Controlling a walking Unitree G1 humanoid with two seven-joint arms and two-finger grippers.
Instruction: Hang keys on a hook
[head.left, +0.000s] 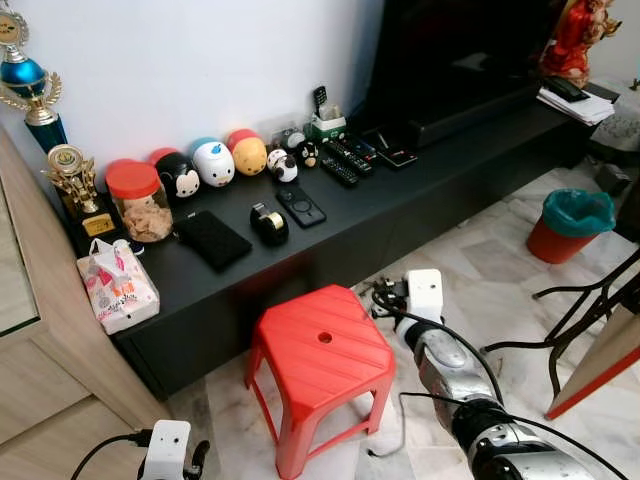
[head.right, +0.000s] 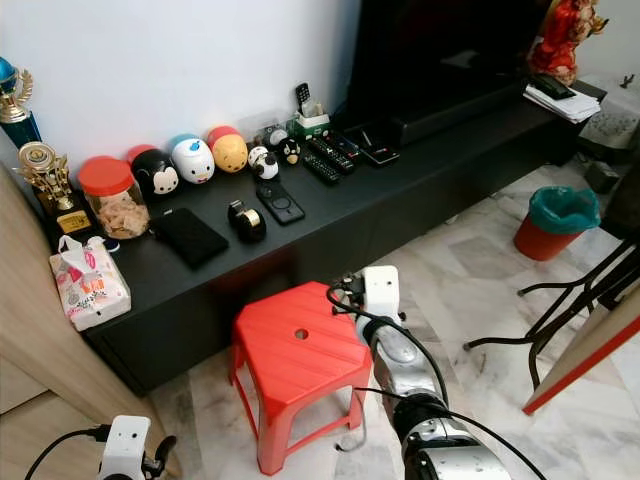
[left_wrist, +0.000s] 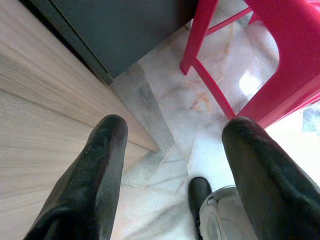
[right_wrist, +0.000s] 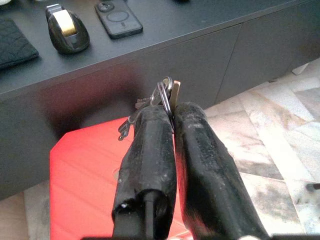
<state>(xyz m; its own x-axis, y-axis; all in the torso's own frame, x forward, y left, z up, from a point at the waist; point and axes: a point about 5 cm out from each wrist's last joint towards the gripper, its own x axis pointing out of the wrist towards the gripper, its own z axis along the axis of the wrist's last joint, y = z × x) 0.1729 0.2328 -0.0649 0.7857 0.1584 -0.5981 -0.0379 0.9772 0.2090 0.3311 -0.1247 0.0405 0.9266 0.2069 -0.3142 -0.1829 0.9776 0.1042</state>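
Overhead, right gripper (right_wrist: 172, 107) pinches keys (right_wrist: 165, 95) above stool (head.left: 320, 350) edge.

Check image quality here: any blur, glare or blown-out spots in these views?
Eye views: sharp, evenly lit, no glare. Left wrist view: floor blown out beside the red stool. Right wrist view: right tool and keys sharp.
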